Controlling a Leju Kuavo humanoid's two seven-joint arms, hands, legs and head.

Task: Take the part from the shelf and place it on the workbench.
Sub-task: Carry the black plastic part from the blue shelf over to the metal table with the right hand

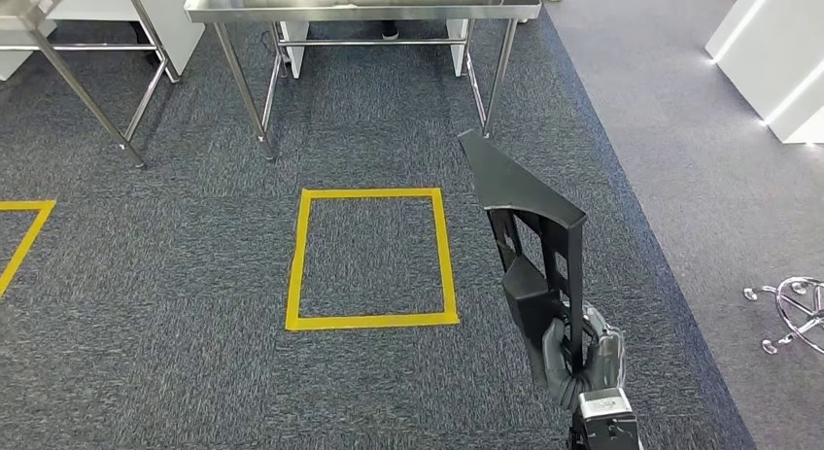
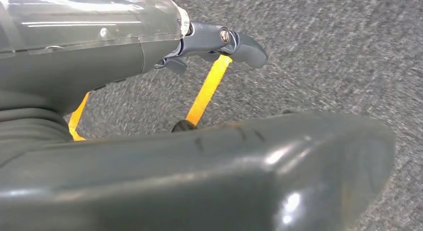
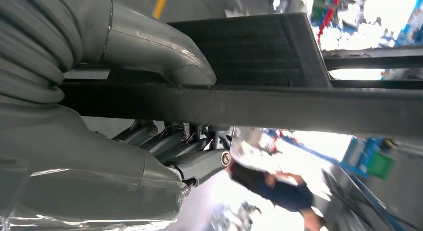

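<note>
Right hand [image 1: 581, 355] fingers [image 3: 199, 163] wrapped tight on black part [image 1: 530, 212], long way pointing up & fwd toward steel worktop [image 1: 360, 8]; left hand [image 2: 149, 46] fingers apart, holding nothing.

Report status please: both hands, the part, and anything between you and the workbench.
Right hand grips black part. Left hand holds nothing, over carpet. Workbench ahead; yellow tape square on the floor between, path open.
</note>
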